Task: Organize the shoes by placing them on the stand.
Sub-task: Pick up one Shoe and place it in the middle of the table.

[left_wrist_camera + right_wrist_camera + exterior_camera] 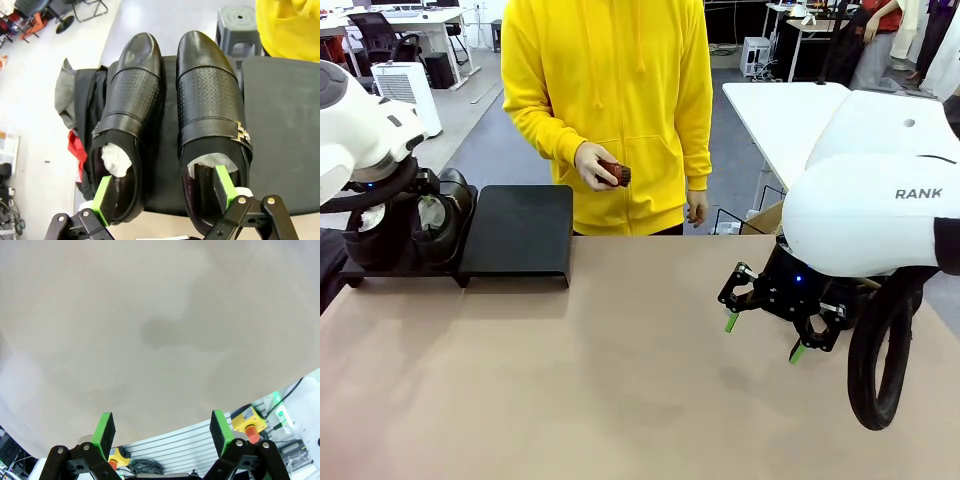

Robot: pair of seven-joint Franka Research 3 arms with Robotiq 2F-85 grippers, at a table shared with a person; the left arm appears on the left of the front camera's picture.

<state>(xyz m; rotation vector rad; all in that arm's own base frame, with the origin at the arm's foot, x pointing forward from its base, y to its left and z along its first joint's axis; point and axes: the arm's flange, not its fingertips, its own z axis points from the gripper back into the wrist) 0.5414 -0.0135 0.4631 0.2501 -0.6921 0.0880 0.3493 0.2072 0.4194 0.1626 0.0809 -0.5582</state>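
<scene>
Two glossy black shoes (135, 115) (210, 110) stand side by side on the left platform of the black stand (285, 125), toes pointing away, with white paper in their openings. My left gripper (164, 192) hangs open just above their heels, one green pad over each shoe's opening, holding nothing. In the front view the pair of shoes (435, 215) sits under my left arm at the far left, and the stand's right platform (520, 232) is bare. My right gripper (765, 335) hovers open over the tan table at the right; it is also open in its own view (162, 432).
A person in a yellow hoodie stands at the far side holding a small brown brush (616, 173). The tan table (580, 380) spreads across the foreground. Below the table's edge are a yellow box with a red button (248, 421) and cables.
</scene>
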